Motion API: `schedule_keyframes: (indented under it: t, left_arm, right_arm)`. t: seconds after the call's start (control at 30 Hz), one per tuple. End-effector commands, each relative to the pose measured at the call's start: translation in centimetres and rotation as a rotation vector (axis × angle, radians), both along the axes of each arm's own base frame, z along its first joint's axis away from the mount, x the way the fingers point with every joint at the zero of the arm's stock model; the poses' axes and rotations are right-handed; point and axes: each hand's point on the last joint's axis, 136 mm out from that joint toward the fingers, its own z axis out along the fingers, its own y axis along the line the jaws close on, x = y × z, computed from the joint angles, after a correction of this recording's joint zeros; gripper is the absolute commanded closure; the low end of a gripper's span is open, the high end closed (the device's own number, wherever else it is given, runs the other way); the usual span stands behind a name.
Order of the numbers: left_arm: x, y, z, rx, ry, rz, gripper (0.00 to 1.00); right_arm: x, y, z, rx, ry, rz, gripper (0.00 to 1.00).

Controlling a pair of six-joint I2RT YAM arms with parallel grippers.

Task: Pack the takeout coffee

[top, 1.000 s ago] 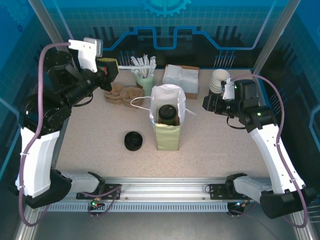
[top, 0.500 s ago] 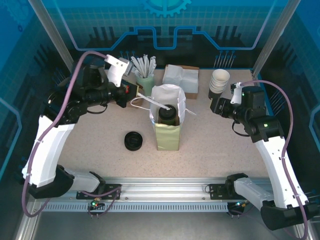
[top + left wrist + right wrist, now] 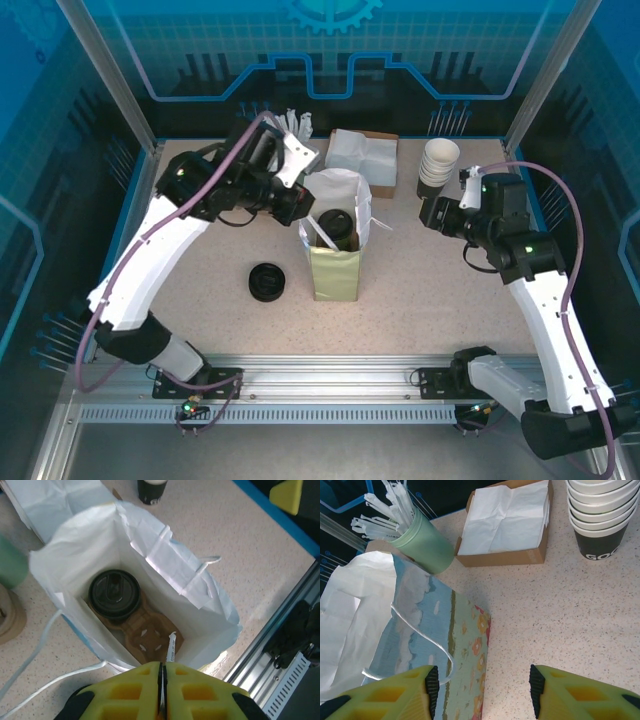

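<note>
Left gripper [image 3: 162,687] clamps a paper-wrapped stick [image 3: 170,647] over the bag [image 3: 220,612], right gripper [image 3: 482,687] with jaws apart. The takeout coffee [image 3: 114,594] looks light, crushable; I'd hold its sides.

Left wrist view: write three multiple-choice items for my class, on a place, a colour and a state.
1. The coffee cup stands: A on the bare table; B inside the paper bag; C on a cup stack.
2. Its lid is: A black; B white; C green.
3. The left hand is: A wide open; B shut on a napkin; C shut on a wrapped stick.
Key: B, seen from above standing in the bag; A, black all over; C, it pinches the thin white stick.
</note>
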Motion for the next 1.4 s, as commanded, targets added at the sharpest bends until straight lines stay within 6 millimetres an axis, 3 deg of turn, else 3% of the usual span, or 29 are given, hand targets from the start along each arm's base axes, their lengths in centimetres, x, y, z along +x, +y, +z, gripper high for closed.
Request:
schedule_keyframes:
  t: [0.0,0.27,0.47,0.53,0.73,0.93,1.0,1.1,1.2,1.37]
  left_arm:
    - [-0.4,-0.1,-1.2,0.046,0.030,-0.031,0.89]
    - [0.7,-1.0,-4.2,0.096,0.089,-0.027,0.88]
    - [0.6,-1.4,-4.5,0.090,0.109,-0.027,0.87]
    - [0.5,-1.3,-4.2,0.081,0.100,-0.028,0.77]
    - [0.2,-0.8,-2.6,0.051,0.046,-0.022,0.62]
    - [0.2,0.2,-0.9,0.041,-0.023,0.009,0.53]
    - [0.0,0.6,0.0,0.025,-0.060,0.017,0.51]
    - [-0.8,0.6,1.8,-0.041,-0.101,0.003,0.57]
    - [-1.8,1.1,3.6,-0.102,-0.171,-0.007,0.54]
    - [-2.9,2.9,6.1,-0.159,-0.313,0.016,0.48]
  right_arm:
    - [0.4,0.7,-0.3,0.029,0.010,0.037,0.47]
    - [0.8,0.7,-1.2,0.052,0.025,0.016,0.48]
    - [1.2,0.9,-1.4,0.065,0.031,0.018,0.49]
    - [1.5,1.0,-1.5,0.072,0.031,0.013,0.51]
    - [3.0,2.3,-1.1,0.089,0.033,0.026,0.52]
    - [5.0,4.0,0.5,0.034,0.019,0.038,0.50]
    - [6.1,4.4,0.6,0.006,0.032,0.032,0.50]
    - [7.7,5.6,0.9,-0.016,0.050,0.029,0.50]
    - [9.8,7.1,1.0,-0.044,0.051,0.032,0.49]
    - [13.6,8.0,-0.8,-0.132,0.114,0.002,0.49]
